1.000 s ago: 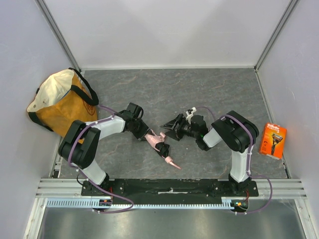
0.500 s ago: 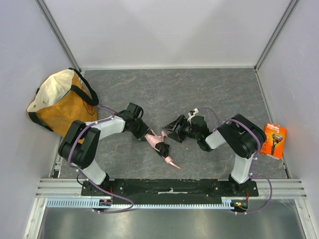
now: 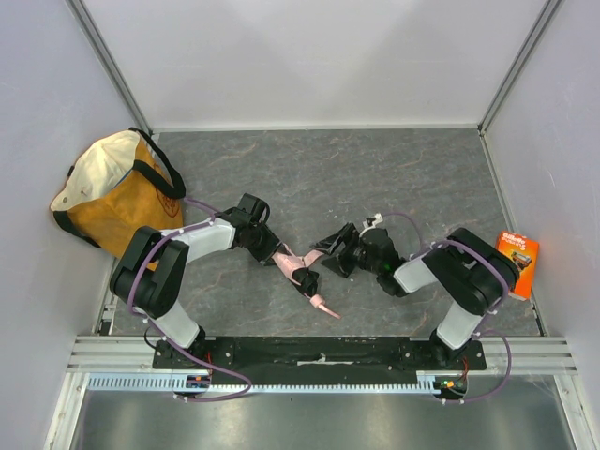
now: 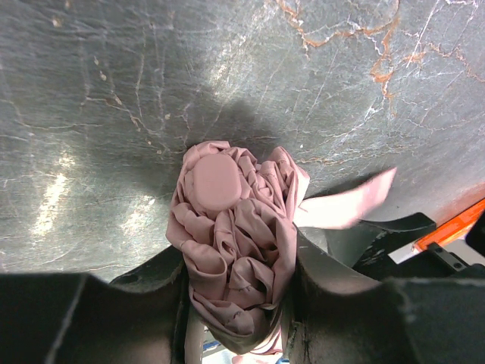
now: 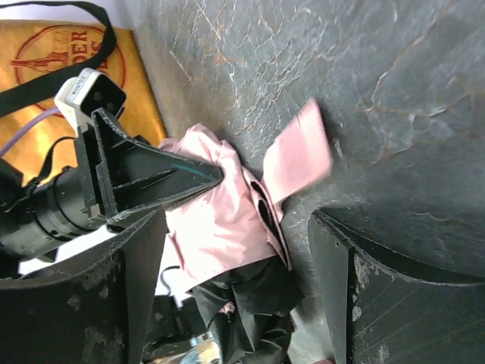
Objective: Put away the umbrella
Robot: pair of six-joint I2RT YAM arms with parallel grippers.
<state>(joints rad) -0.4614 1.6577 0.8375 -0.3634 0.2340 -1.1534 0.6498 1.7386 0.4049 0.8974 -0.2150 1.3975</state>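
Note:
The pale pink umbrella (image 3: 296,269) lies folded on the grey table, its thin pink strap (image 3: 325,306) trailing toward the front. My left gripper (image 3: 273,251) is shut on its bunched fabric; in the left wrist view the umbrella (image 4: 235,235) is squeezed between both fingers (image 4: 345,303). My right gripper (image 3: 325,253) is open, just right of the umbrella. In the right wrist view the umbrella (image 5: 216,220) and its black handle end (image 5: 246,303) sit between the spread fingers (image 5: 394,288), untouched, with the strap (image 5: 303,152) beyond.
An orange-and-cream tote bag (image 3: 117,187) stands at the left wall, also in the right wrist view (image 5: 61,53). An orange razor box (image 3: 516,265) lies at the right wall, close to my right arm's elbow.
My right gripper has moved toward the front and slightly right, and its elbow has swung right toward the orange box. The left gripper and umbrella have stayed put.

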